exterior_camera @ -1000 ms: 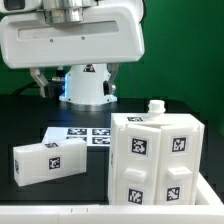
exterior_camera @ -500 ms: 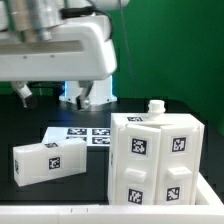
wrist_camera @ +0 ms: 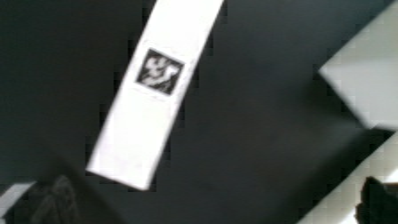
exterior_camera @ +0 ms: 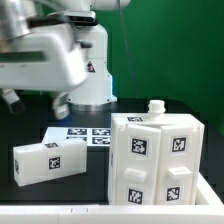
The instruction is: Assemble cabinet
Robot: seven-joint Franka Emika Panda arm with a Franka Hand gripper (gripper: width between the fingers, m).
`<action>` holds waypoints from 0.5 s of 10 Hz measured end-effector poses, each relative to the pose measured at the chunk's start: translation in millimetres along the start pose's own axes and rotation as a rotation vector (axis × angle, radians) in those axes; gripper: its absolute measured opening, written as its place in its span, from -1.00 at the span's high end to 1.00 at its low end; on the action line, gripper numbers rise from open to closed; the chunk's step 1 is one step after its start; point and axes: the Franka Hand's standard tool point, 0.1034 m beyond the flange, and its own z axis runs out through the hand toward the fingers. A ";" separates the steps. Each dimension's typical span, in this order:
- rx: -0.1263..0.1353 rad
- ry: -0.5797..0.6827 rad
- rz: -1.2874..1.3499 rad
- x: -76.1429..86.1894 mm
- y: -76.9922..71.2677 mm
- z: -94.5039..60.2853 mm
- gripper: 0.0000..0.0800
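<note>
Pincer (exterior_camera: 34, 100) spread wide, gripping nothing, over black desk (exterior_camera: 20, 130) | large white plastic box-frame cabinet (exterior_camera: 155, 160) at exterior view's right | small white tagged block (exterior_camera: 50, 160) apart, toward exterior view's left

I saw a plain green wall (exterior_camera: 170, 40) at the back. In front of it was a flat black table (exterior_camera: 25, 130), and it looked dark in the wrist view too. A pale strip (exterior_camera: 50, 214) ran along its near edge. The light was bright and even.

Black table (exterior_camera: 25, 130) under cabinet (exterior_camera: 160, 160), block (exterior_camera: 50, 160), marker board (exterior_camera: 85, 133)
</note>
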 end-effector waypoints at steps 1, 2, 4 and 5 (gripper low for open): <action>0.029 -0.041 0.148 1.8 7.0 4.9 -0.99; 0.028 -0.053 0.228 2.0 9.7 5.1 -0.99; 0.026 -0.050 0.226 2.6 10.4 5.2 -0.99; 0.022 -0.072 0.235 1.9 15.3 6.5 -0.99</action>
